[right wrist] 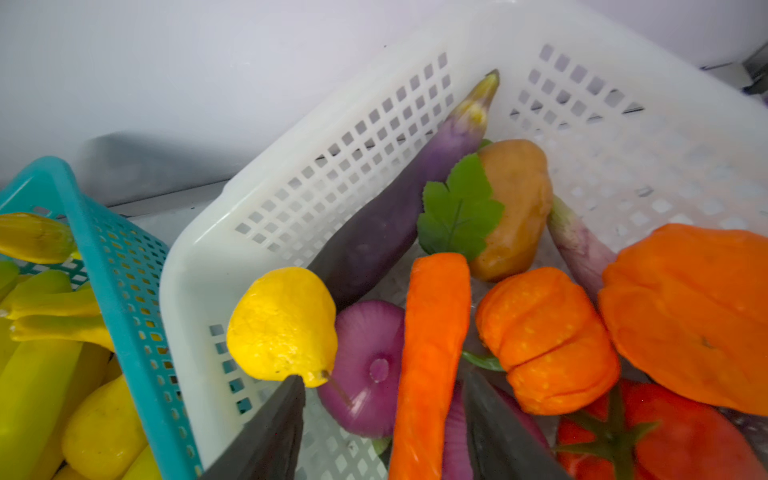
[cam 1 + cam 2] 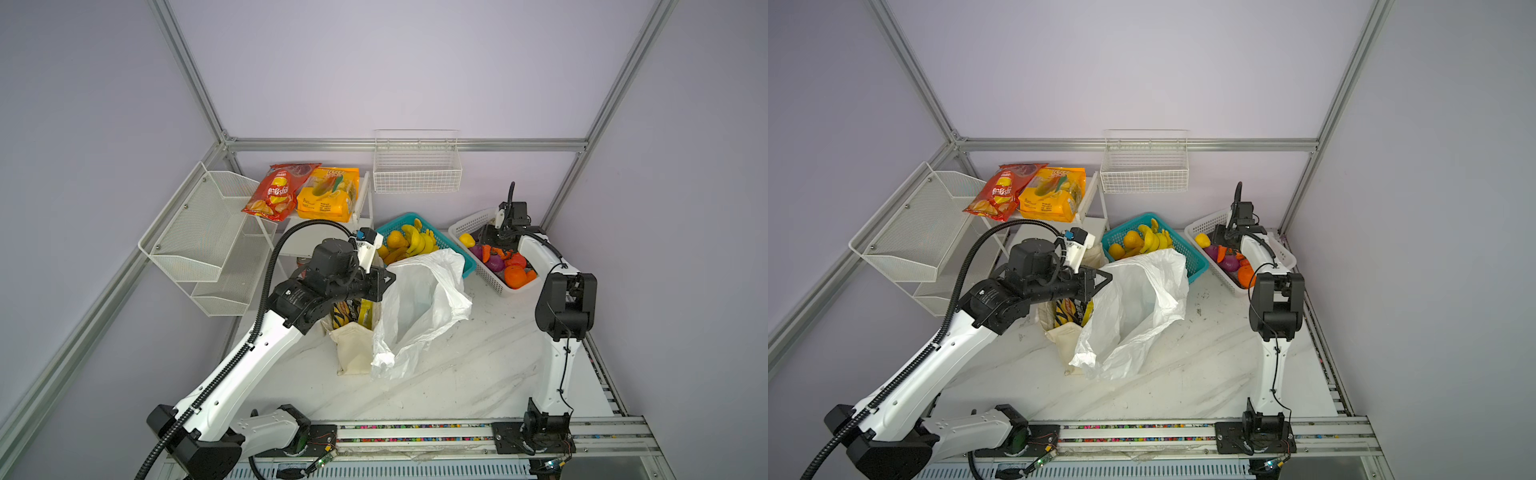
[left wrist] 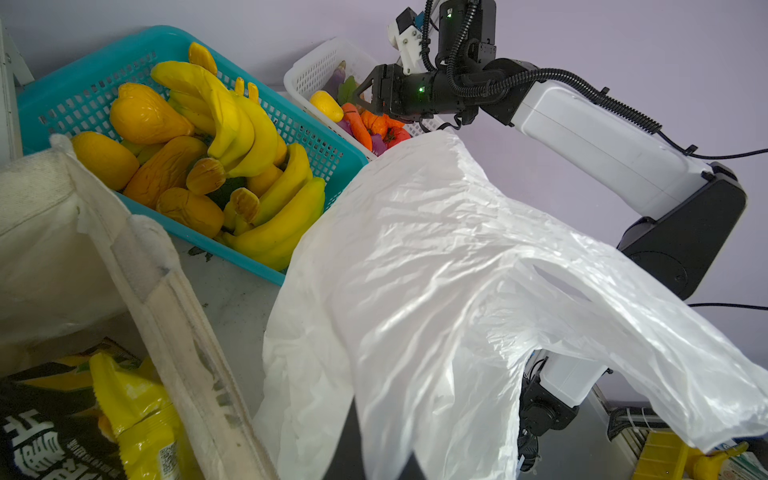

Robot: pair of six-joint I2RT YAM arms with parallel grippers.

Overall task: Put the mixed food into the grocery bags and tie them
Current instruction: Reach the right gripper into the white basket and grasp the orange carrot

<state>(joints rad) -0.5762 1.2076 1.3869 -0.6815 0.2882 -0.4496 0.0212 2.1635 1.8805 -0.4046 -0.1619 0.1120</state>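
My left gripper (image 2: 388, 279) is shut on the rim of the thin white plastic bag (image 2: 419, 307), which it holds up with the mouth gaping; plastic (image 3: 436, 270) drapes over the fingers in the left wrist view. Beside it stands the cream canvas tote (image 2: 353, 345), holding a black chip bag (image 3: 41, 440) and a yellow snack packet (image 3: 133, 415). Yellow bananas (image 2: 419, 243) lie in the teal basket (image 2: 461, 257). My right gripper (image 1: 382, 378) is open, low in the white basket (image 2: 469, 222), its fingers on either side of an orange carrot (image 1: 432, 332). A purple eggplant (image 1: 399, 199) leans on the basket wall.
A red chip bag (image 2: 276, 193) and a big orange-yellow packet (image 2: 328, 199) lie on a white shelf at the back. A white mesh rack (image 2: 208, 232) stands at the left. A wire basket (image 2: 415, 166) hangs on the back wall. Toy onion, lemon, pumpkins and tomato fill the white basket.
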